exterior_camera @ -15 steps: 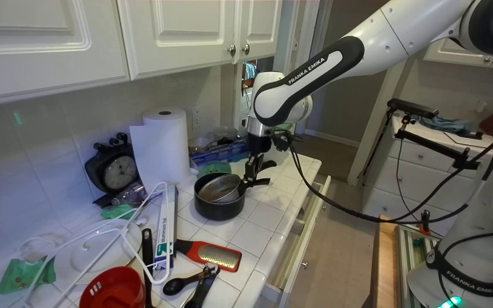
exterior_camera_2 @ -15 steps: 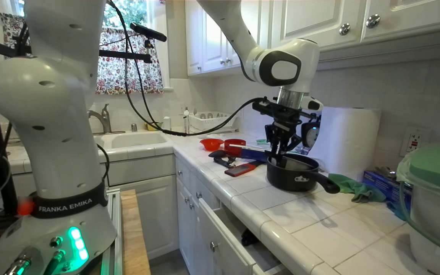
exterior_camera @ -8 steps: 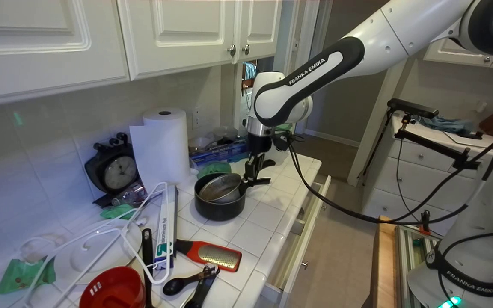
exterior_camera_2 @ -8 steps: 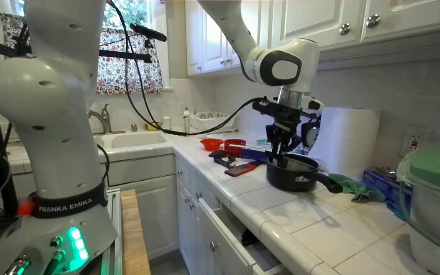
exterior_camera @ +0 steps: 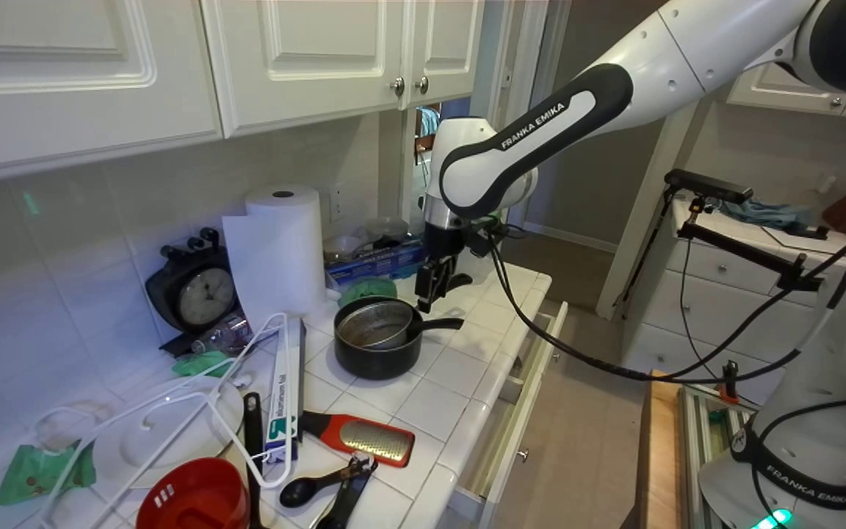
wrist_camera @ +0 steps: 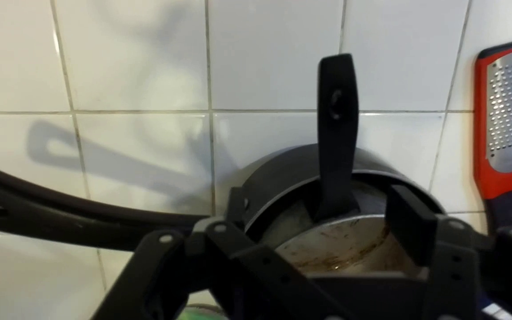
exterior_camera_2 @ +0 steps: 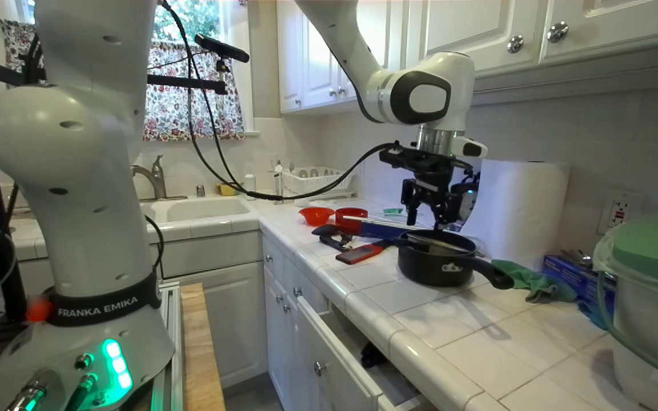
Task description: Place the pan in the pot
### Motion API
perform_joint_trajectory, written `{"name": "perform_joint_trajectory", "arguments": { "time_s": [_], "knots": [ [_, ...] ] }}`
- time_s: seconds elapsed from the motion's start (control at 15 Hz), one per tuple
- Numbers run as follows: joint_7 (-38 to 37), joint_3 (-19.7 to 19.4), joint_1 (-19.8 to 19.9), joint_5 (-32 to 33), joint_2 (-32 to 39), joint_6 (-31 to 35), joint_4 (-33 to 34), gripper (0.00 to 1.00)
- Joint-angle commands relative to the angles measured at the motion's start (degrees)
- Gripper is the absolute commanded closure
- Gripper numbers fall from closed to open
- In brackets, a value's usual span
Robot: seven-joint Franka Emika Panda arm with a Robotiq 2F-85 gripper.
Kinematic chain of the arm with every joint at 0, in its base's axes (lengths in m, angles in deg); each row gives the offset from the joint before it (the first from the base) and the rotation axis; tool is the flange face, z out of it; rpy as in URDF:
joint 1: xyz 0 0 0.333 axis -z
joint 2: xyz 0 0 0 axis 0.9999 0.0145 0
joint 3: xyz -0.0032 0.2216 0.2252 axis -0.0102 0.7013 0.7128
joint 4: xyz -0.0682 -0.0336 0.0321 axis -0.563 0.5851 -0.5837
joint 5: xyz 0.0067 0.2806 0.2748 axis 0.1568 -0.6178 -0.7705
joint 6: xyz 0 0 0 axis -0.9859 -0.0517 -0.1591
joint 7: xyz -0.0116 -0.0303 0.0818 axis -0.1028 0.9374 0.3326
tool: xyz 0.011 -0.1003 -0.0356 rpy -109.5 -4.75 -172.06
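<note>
Sitting in the pot (exterior_camera: 377,364) below the spread hand (exterior_camera_2: 425,223), the pan (exterior_camera: 379,327) looks all put in; next, the hand should go straight up.

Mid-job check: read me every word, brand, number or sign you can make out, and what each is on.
"FRANKA EMIKA": the robot arm.
"FRANKA EMIKA": the base band, in both exterior views.
"aluminum foil": the foil box, running sideways.
Too small or blurred to read: lettering on the blue box, marks on the dial, pale emblem on the black pot, print on the lidded tub.
</note>
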State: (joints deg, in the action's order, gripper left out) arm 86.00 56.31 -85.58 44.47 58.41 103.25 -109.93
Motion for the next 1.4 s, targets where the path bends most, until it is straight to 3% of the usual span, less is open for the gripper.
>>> {"name": "perform_joint_trajectory", "arguments": {
  "time_s": [0.0,0.13,0.6,1.13,1.33],
  "knots": [
    [-5.7,-1.8,-0.8,4.5,-3.3,3.1,-2.6,0.0],
    [-9.1,-2.0,-1.0,4.8,-3.6,2.0,-2.3,0.0],
    [-20.2,-1.7,-3.9,8.4,-3.2,-10.9,-0.8,0.0],
    [-29.8,-0.2,-7.6,9.7,-8.2,-4.8,-2.5,0.0],
    [-36.6,-0.2,-8.6,13.5,-10.3,-6.1,-2.2,0.0]
  ]
}}
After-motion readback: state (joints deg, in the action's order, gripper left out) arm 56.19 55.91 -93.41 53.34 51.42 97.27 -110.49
